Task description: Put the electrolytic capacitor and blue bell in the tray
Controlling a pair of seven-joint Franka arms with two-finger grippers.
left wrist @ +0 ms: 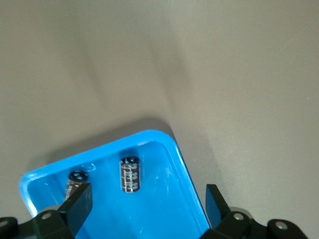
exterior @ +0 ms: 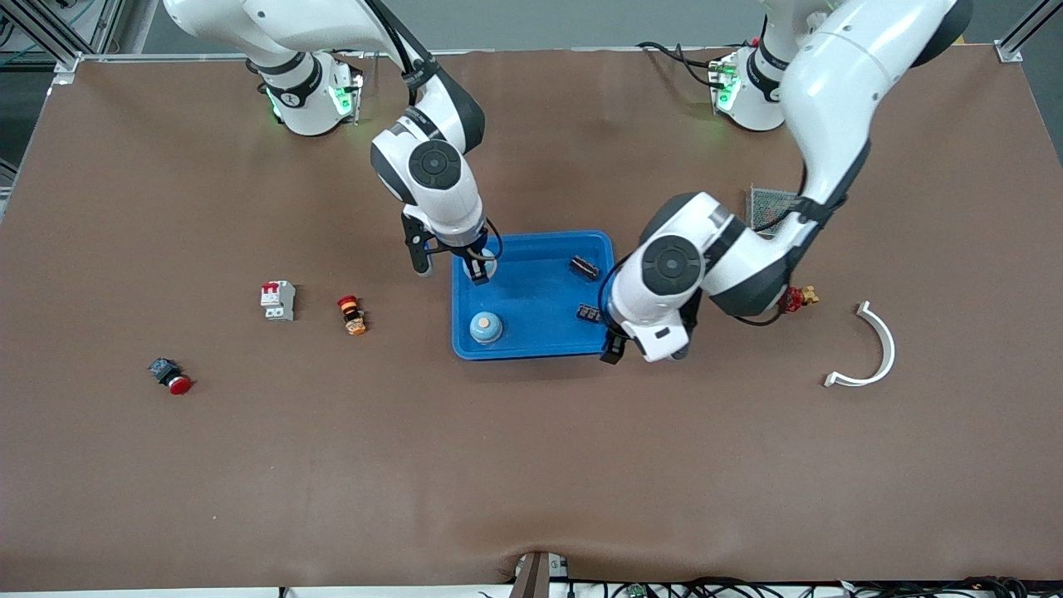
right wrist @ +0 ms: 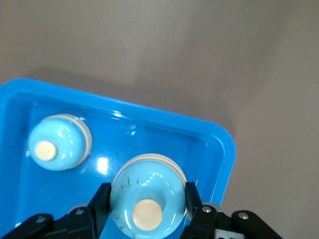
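The bright blue tray [exterior: 531, 241] lies mid-table. A blue bell [exterior: 486, 326] sits in its corner nearest the front camera, toward the right arm's end. Two dark electrolytic capacitors [exterior: 584, 267] [exterior: 590, 313] lie in it toward the left arm's end. My right gripper [exterior: 480, 267] is shut on a second blue bell [right wrist: 148, 196] over the tray [right wrist: 214, 137], beside the first bell [right wrist: 59, 142]. My left gripper [exterior: 619, 345] is open and empty at the tray's corner. In the left wrist view the gripper [left wrist: 148, 199] is over the tray [left wrist: 149, 135], with one capacitor [left wrist: 129, 174] ahead.
A grey circuit breaker [exterior: 278, 299], a red-and-orange button [exterior: 351, 314] and a red push button [exterior: 170, 375] lie toward the right arm's end. A metal mesh box [exterior: 768, 208], a small red-gold part [exterior: 799, 296] and a white curved piece [exterior: 872, 349] lie toward the left arm's end.
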